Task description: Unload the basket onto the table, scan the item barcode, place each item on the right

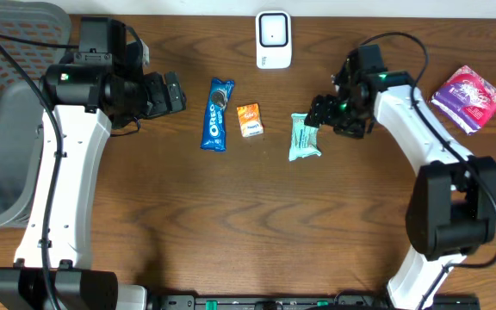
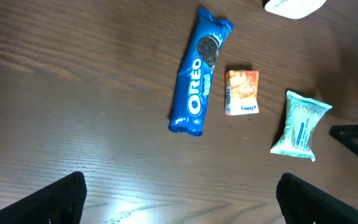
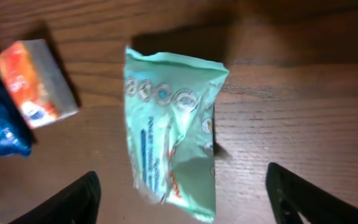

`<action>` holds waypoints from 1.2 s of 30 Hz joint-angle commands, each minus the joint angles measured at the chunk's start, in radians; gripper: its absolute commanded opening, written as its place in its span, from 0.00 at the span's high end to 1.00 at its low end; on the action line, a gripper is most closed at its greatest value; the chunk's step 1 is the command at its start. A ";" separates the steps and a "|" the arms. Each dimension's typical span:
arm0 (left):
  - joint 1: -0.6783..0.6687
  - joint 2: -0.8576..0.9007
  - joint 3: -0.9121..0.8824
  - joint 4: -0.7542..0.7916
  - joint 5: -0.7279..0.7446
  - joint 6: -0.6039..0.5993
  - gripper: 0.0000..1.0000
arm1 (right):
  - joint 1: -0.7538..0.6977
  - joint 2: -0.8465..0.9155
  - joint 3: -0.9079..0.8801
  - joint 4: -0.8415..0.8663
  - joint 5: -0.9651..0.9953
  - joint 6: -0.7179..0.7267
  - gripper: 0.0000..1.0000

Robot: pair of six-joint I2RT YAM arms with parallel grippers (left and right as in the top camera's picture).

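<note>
A mint-green snack packet (image 1: 304, 138) (image 3: 173, 130) lies flat on the wooden table, with my right gripper (image 1: 319, 113) (image 3: 182, 205) just off its right end. That gripper is open, its jaws spread wider than the packet and touching nothing. The packet also shows at the right in the left wrist view (image 2: 300, 124). The white barcode scanner (image 1: 274, 40) (image 2: 294, 6) stands at the table's back edge. My left gripper (image 1: 175, 93) (image 2: 179, 199) hovers open and empty, left of the items.
A blue Oreo pack (image 1: 218, 114) (image 2: 201, 78) and a small orange box (image 1: 249, 120) (image 2: 242, 92) (image 3: 35, 82) lie left of the green packet. A pink-purple packet (image 1: 468, 97) sits at the far right. A grey plastic basket sits at the left edge.
</note>
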 commanded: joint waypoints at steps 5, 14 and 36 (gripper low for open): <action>0.002 0.002 -0.003 0.000 -0.010 0.013 0.02 | 0.007 0.122 0.004 0.007 0.021 0.029 0.22; 0.002 0.002 -0.003 0.000 -0.010 0.013 0.02 | 0.013 0.194 0.005 0.006 0.019 0.014 0.64; 0.002 0.002 -0.003 0.000 -0.010 0.013 0.02 | 0.017 0.192 0.277 0.219 -0.341 0.137 0.99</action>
